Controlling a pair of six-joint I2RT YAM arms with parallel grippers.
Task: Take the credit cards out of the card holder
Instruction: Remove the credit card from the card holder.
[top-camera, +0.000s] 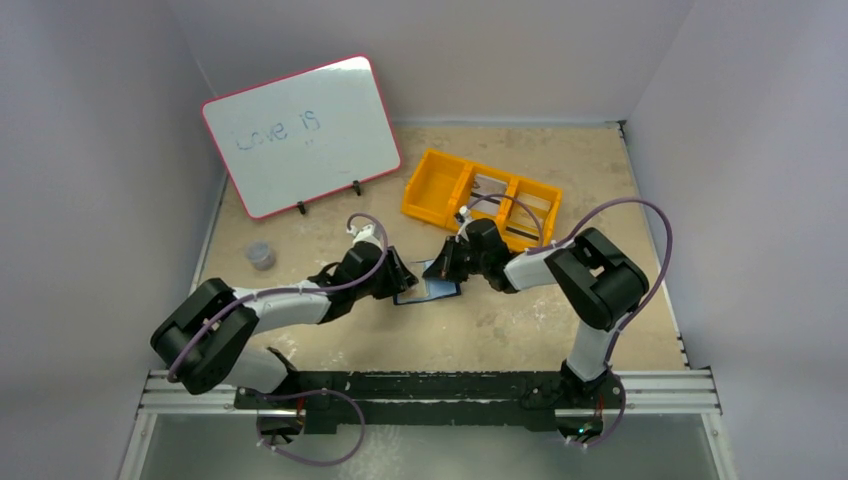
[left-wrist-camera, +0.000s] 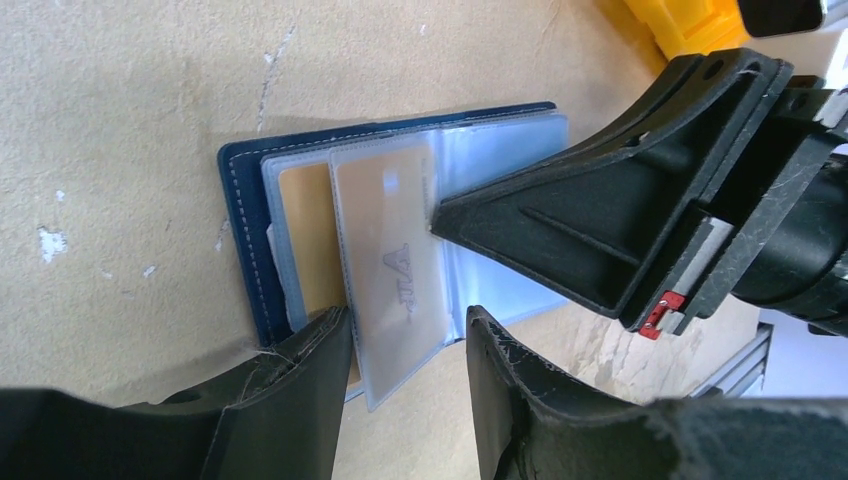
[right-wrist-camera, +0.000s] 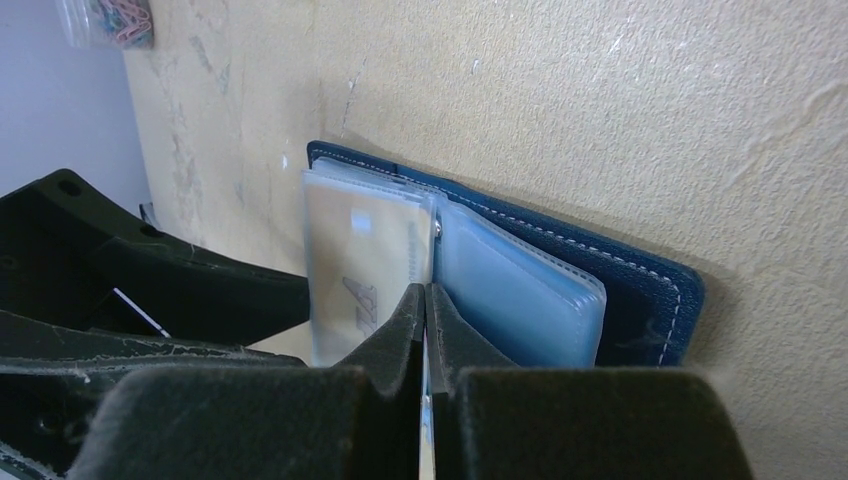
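The holder (top-camera: 430, 291) lies open at table centre, pinned from 1 o'clock by the closed, empty right gripper (top-camera: 447, 268), while the left gripper (left-wrist-camera: 405, 400), at 9 o'clock, gapes around a sleeved card (left-wrist-camera: 388, 260); pinching the sleeve too could drag the holder.

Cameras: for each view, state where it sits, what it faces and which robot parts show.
Top external: above and behind, looking down at table; left arm, right arm show.
Left wrist: on left arm, facing card holder; own open jaws, right jaws.
Right wrist: on right arm, facing card holder; own shut jaws, left jaws.
Shared: card holder.
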